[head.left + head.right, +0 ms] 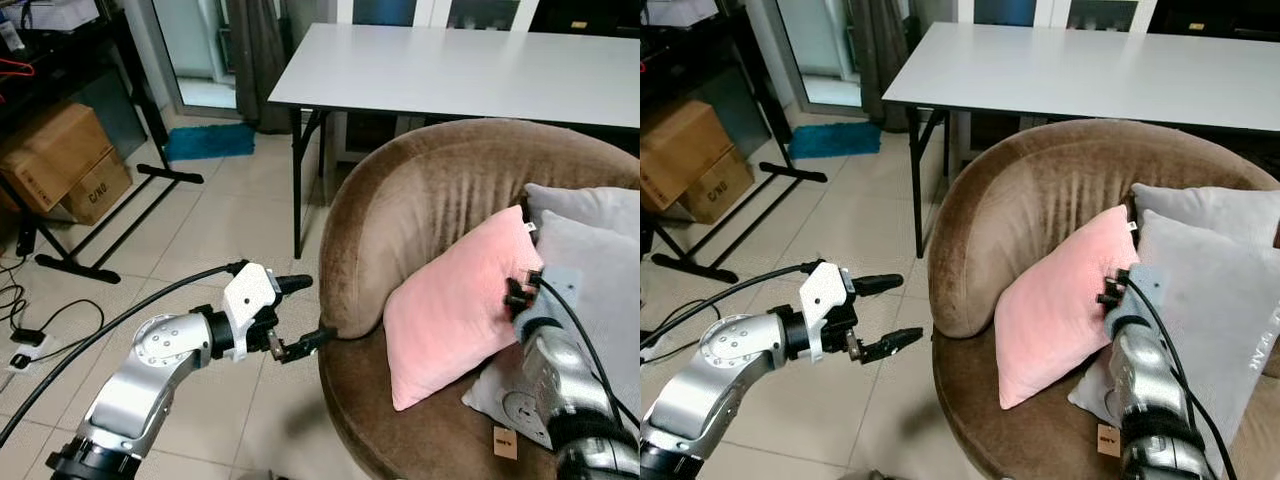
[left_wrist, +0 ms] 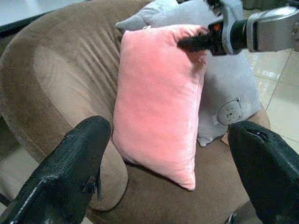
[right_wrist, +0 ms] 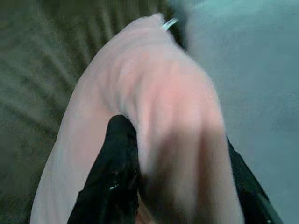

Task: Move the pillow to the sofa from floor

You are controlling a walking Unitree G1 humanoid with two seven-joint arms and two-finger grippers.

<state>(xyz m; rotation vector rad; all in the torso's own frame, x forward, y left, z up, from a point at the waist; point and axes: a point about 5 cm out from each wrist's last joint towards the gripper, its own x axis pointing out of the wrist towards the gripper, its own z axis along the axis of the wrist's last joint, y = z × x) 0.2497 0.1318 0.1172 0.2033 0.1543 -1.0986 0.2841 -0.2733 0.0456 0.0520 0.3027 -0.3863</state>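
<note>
The right gripper (image 1: 520,290) pinches the soft, light pink velvet pillow (image 1: 455,305) at its right edge on the brown round sofa (image 1: 420,190), fabric bunching; the left gripper (image 1: 305,315) hovers spread, near-left.

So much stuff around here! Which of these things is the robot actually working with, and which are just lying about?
In the job:
- pink pillow, standing on the seat
- brown sofa
- right gripper, clamped on the pillow's edge
- left gripper, open beside the sofa

Just lying about:
- grey pillows
- white table
- cardboard boxes
- blue mat
</note>
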